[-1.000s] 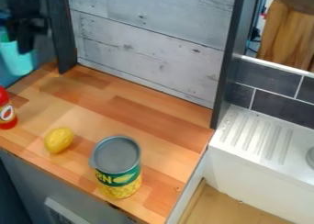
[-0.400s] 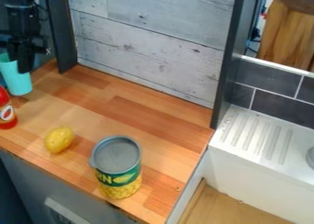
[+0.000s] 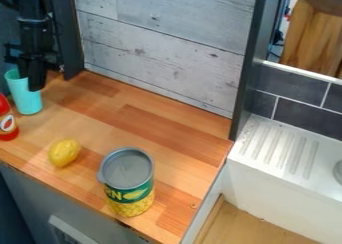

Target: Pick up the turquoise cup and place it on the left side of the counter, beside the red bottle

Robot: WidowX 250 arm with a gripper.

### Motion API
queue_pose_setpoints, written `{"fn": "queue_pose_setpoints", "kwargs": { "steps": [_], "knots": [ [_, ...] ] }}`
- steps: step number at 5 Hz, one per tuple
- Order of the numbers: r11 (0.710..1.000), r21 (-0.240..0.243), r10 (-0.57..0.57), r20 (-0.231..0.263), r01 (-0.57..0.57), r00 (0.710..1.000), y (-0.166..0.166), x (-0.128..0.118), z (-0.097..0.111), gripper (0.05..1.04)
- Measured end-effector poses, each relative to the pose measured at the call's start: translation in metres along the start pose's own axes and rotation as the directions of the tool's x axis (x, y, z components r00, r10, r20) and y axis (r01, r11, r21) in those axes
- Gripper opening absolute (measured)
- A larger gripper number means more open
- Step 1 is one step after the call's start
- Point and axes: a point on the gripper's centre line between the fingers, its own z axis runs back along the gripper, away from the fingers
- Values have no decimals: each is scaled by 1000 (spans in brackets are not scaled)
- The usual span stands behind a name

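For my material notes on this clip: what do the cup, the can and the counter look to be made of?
Cup: probably plastic, going by its smooth, even turquoise.
Can: likely metal, with a dull grey ridged end and a printed label around its side.
Counter: wood or a wood-look laminate, satin, with joined strips in differing browns.

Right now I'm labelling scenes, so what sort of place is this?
Probably a toy kitchen: a wood-patterned counter holds a corn can and a yellow fruit, perhaps a lemon, beside a white, ridged unit like a sink's drainboard.
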Motion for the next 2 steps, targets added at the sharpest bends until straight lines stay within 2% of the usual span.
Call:
{"fn": "queue_pose_setpoints", "kwargs": {
  "steps": [1,2],
  "knots": [
    [1000,-2,10,7,-10,1000,1,2,-2,128],
    [1000,-13,25,1,-25,1000,-2,1,-10,335]
  ]
}}
